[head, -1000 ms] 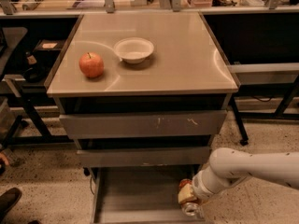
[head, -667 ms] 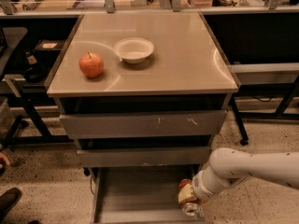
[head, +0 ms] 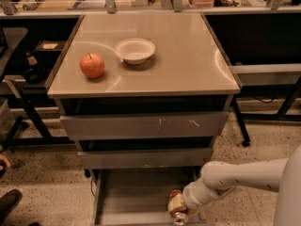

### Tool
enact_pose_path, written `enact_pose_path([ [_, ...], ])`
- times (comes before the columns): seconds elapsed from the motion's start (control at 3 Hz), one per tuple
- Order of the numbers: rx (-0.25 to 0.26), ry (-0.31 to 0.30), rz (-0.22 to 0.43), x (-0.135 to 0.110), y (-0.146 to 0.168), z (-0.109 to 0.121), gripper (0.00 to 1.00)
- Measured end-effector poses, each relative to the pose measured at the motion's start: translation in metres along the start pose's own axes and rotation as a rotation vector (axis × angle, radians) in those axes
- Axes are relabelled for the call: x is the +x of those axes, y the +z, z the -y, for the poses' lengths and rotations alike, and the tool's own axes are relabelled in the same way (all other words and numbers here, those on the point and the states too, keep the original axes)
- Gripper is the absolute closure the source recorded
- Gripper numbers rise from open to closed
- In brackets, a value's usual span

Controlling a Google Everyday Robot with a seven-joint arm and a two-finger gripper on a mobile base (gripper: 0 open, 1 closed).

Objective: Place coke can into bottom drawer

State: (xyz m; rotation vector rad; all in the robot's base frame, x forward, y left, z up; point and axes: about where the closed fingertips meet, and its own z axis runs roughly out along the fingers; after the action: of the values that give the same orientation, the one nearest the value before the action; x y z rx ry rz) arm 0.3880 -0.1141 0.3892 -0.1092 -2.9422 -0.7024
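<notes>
Low over the open bottom drawer, near-right corner: end effector clamped on coke can. Risk: can sits close to the drawer's front lip; released here it may tip or roll out.

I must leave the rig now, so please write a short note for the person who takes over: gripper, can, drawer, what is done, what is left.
Gripper: low in the open drawer, right front, at the can; grip not confirmable.
Can: at the gripper, silver end toward the camera; whether it rests on the drawer floor is unclear.
Done: drawer open, can brought into it.
Left: set the can down if held, let go, lift the arm out.
The apple and bowl on the cabinet top are not involved.
</notes>
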Motion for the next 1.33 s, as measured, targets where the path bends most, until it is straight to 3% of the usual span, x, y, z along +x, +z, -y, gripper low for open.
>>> enact_pose_path([
  [0.67,-0.174,0.009,-0.06,-0.007,0.074,-0.029,1.0],
  [1.33,-0.199,0.03,-0.065,-0.009,0.102,-0.03,1.0],
])
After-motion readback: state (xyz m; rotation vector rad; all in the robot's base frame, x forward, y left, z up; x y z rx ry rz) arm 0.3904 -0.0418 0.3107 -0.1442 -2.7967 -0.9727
